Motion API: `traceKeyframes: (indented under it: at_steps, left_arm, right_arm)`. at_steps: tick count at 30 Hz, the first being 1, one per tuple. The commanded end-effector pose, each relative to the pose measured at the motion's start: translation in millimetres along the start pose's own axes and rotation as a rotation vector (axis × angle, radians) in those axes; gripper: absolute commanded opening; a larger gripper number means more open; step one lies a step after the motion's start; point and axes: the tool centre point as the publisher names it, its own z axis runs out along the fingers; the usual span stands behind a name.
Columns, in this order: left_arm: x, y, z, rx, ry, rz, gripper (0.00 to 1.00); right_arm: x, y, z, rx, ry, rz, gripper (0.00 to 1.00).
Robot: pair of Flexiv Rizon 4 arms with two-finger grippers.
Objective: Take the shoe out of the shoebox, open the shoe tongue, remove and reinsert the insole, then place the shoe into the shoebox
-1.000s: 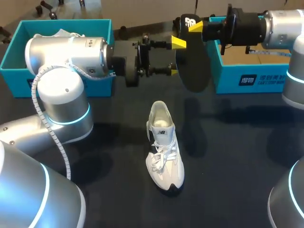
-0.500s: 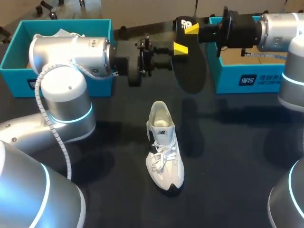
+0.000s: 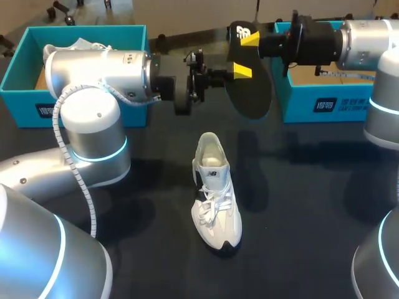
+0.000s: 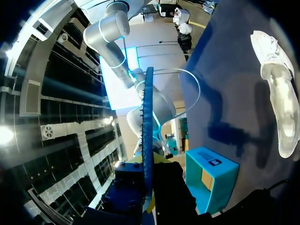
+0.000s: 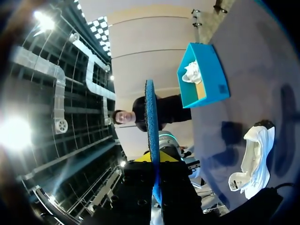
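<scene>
over the last second the left arm [image 3: 100, 68] pushes in toward the middle, and its left tool [image 3: 240, 70], whose fingers stood wide apart a moment ago, now looks drawn together on the edge of the black insole [image 3: 252, 93] nearest it; one yellow tip shows on the face, the other is hidden behind. the right tool [image 3: 250, 39] stays clamped on the insole's top end. so both arms hold the insole in the air, between the shoebox [image 3: 312, 106] and another blue box [image 3: 25, 75]. the white shoe [image 3: 215, 199] stands untouched on the counter [image 3: 312, 187] below. to me this reads as a handover: insole out, reinsertion yet to come.
</scene>
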Motion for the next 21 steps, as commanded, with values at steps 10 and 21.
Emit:
traceKeyframes:
  at_steps: [10,21]
  left_arm:
    - [-1.8,0,-10,-0.006,-0.012,0.002,0.00]
    - [-1.3,4,-23,-0.017,-0.007,-0.019,0.00]
  right_arm:
    - [-2.6,-9.4,-5,-0.009,-0.015,-0.065,1.00]
    - [-8.7,-43.1,-30,-0.062,-0.045,-0.152,1.00]
